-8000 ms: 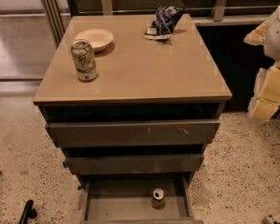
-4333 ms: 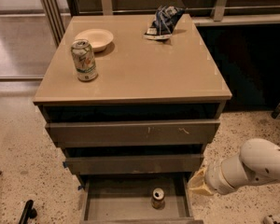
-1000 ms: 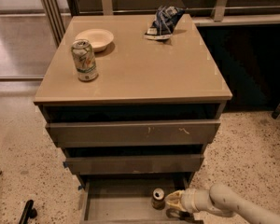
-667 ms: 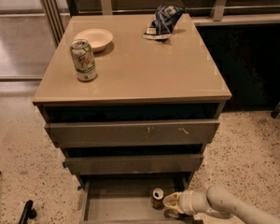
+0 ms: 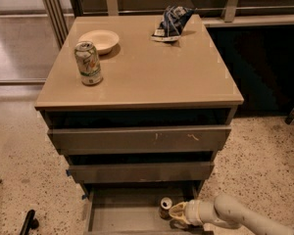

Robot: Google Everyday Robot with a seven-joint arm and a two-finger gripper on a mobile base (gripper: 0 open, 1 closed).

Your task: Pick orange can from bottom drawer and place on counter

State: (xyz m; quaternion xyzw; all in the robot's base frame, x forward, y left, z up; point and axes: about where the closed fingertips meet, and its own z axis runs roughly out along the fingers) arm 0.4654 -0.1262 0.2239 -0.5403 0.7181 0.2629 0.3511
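My gripper (image 5: 178,213) sits low inside the bottom drawer (image 5: 122,214), at its right side, with the arm reaching in from the right. The orange can (image 5: 165,207) stands upright just to the gripper's left, touching it or very nearly so. The gripper is at least partly open, not around the can, but I cannot tell how far it is spread or whether its fingers are moving.

My main worry is a knock. The can looks small and light, so a push from the gripper would likely tip it or slide it leftward across the drawer floor. A weak hold could also drop it on the way up.

Just above the gripper, the middle drawer (image 5: 139,172) juts forward, so I judge a straight lift would strike its front. The safer way out is toward me first, then up. High above the gripper, the counter (image 5: 186,77) has bare room on its near right part. The white-and-green can (image 5: 88,63) and bowl (image 5: 99,39) stand up and to the left, and the crumpled bag (image 5: 171,22) lies at the back.
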